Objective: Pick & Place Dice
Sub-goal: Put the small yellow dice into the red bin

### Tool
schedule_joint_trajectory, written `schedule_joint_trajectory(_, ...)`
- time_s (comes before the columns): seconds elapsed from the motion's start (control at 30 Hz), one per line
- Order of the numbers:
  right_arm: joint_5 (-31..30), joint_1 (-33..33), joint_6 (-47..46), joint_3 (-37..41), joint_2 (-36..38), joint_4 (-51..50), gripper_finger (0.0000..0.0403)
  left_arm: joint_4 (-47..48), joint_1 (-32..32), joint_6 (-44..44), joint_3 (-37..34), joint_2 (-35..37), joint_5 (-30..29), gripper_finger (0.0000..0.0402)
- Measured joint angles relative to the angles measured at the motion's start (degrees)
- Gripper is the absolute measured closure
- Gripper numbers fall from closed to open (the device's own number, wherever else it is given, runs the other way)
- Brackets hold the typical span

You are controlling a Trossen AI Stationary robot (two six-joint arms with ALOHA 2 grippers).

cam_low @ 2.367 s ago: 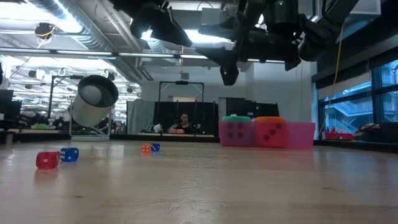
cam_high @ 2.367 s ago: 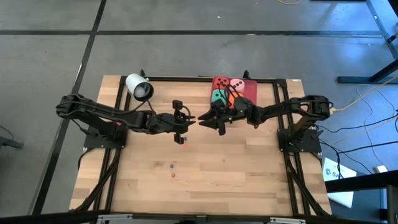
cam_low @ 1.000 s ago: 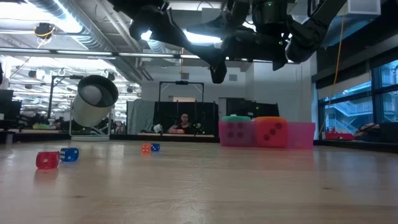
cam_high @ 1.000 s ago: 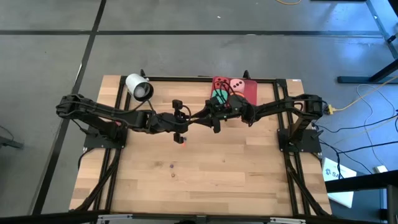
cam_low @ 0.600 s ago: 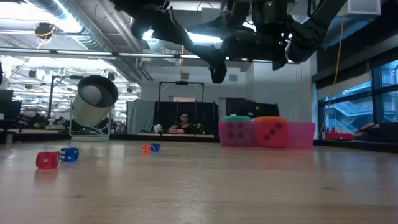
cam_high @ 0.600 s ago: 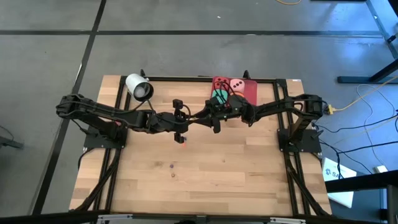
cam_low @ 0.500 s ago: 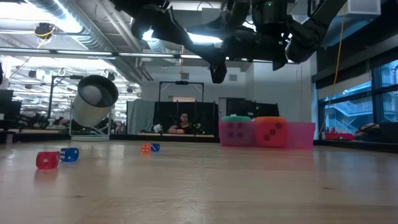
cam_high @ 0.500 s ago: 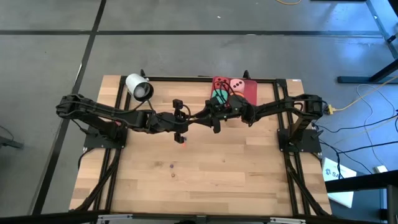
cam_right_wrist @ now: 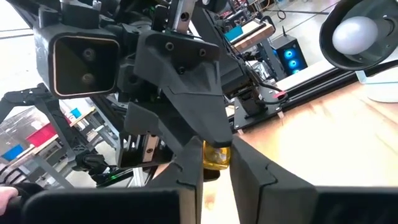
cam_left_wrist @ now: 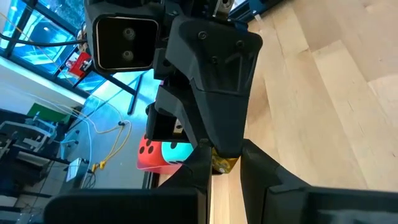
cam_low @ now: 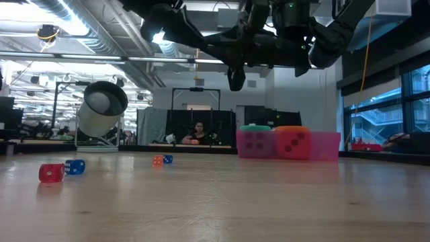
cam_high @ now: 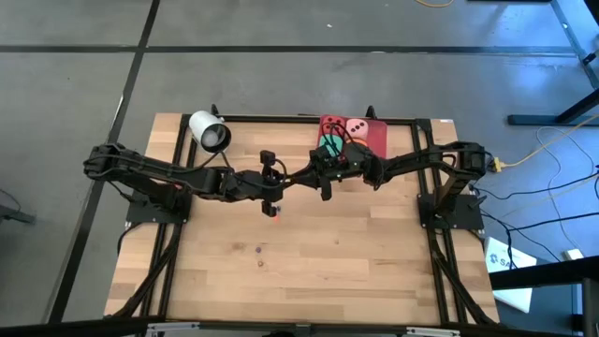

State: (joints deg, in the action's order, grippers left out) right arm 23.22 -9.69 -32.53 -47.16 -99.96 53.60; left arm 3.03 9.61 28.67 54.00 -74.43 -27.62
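Dice pink, green, red in tray; small yellow die pinched mid-air by left gripper and right gripper jaws.

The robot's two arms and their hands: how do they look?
Both arms, left arm and right arm, are dark, jointed and slim. Each hand, left hand and right hand, has two dark angular fingers and a boxy wrist camera.

A white cylinder lies tilted near the wooden surface's far left corner; a red tray sits at its far edge.
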Motion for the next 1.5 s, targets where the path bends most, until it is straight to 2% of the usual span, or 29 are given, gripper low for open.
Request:
schedule_joint_trajectory(0.37, 0.2, 0.0, 1.3, 0.0, 0.0, 0.2, 0.0351, -0.2, 0.1, -0.4, 0.0, 0.0, 0.3, 0.0351)
schedule_joint_trajectory(0.83, 1.6, -0.1, 2.4, -0.1, 0.0, 0.4, 0.0351, -0.2, 0.5, -4.9, 0.0, 0.3, 2.2, 0.0228)
schedule_joint_trajectory(0.97, 2.7, -0.4, 2.6, -0.1, 0.0, 0.4, 0.0351, 0.8, 0.9, -5.5, 0.0, 1.1, -0.2, 0.0205)
schedule_joint_trajectory(1.17, 4.6, -0.6, 2.8, -0.1, 0.7, 0.4, 0.0351, 3.0, 3.1, -5.6, 0.0, 5.0, -7.2, 0.0197)
schedule_joint_trajectory(1.37, 4.8, -0.7, 6.2, -0.1, 4.0, -2.5, 0.0351, 5.7, 5.1, -8.5, 0.0, 10.3, -6.8, 0.0204)
schedule_joint_trajectory(1.5, 0.9, -0.7, 11.2, -0.1, 9.5, -9.9, 0.0351, 9.0, 6.0, -11.5, 0.0, 13.2, -6.7, 0.0207)
